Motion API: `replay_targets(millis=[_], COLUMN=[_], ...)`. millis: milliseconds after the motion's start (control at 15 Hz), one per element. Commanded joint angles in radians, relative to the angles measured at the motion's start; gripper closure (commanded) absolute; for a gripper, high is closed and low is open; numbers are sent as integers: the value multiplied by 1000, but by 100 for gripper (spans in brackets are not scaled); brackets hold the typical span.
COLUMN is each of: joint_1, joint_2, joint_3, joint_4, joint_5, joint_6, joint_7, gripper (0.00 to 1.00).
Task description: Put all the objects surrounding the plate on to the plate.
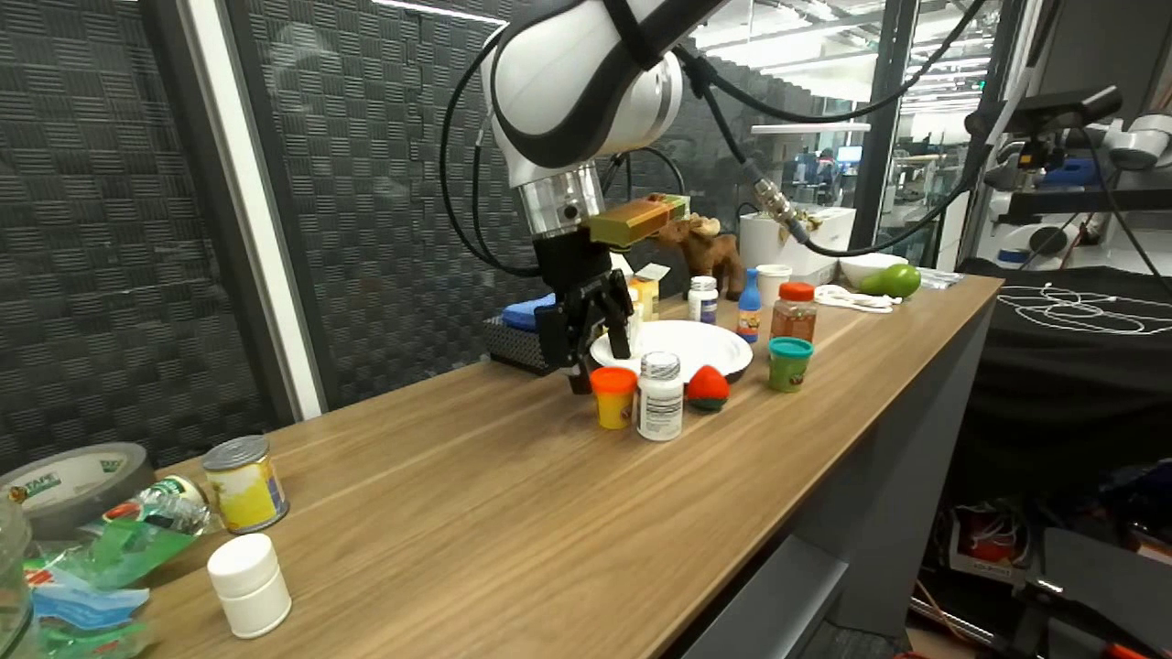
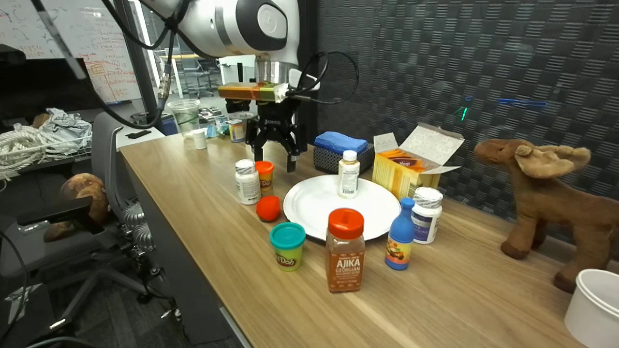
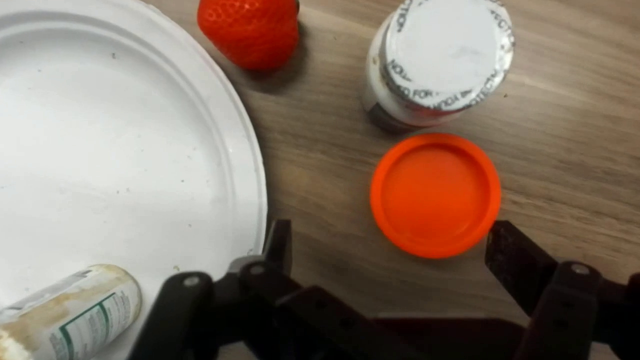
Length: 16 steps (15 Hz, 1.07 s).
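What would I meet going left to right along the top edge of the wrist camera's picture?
A plate → a strawberry → a white bottle.

Ceiling strips (image 1: 818, 61): burning bright beyond the glass (image 1: 934, 183).
Dark panels (image 1: 366, 183): a thin white streak (image 1: 439, 11) up top; in an exterior view, a blue glint (image 2: 524, 102).
Tabletop (image 2: 459, 309): evenly lit, grain easy to see.
Plate (image 3: 125, 150): brilliant white, nearly washed out in both exterior views.
Strawberry (image 3: 252, 30): slight shine, soft shadow just beside it.
Steel wrist ring (image 1: 560, 199): hard highlights.
Bottle (image 1: 660, 403): label print blurred in an exterior view.
Gripper (image 3: 390, 225): almost black up close, little detail showing.
Black cloth (image 1: 1053, 403): sunk in gloom.
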State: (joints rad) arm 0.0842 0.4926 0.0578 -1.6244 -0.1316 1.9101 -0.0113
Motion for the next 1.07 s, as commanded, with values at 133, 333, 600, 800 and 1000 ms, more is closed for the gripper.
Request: replay_targets(millis=[133, 333, 600, 800, 1000], joint_1=[-7, -4, 3, 4, 4], joint_2=[-26, -31, -44, -59, -79], joint_3=[11, 9, 3, 4, 4], joint_4=[-42, -52, -61, -52, -36], joint_5=[29, 24, 7, 10, 10], joint_6=[15, 8, 5, 4, -1], joint_7=[-55, -51, -33, -31, -30], gripper=[0, 25, 51, 73, 76])
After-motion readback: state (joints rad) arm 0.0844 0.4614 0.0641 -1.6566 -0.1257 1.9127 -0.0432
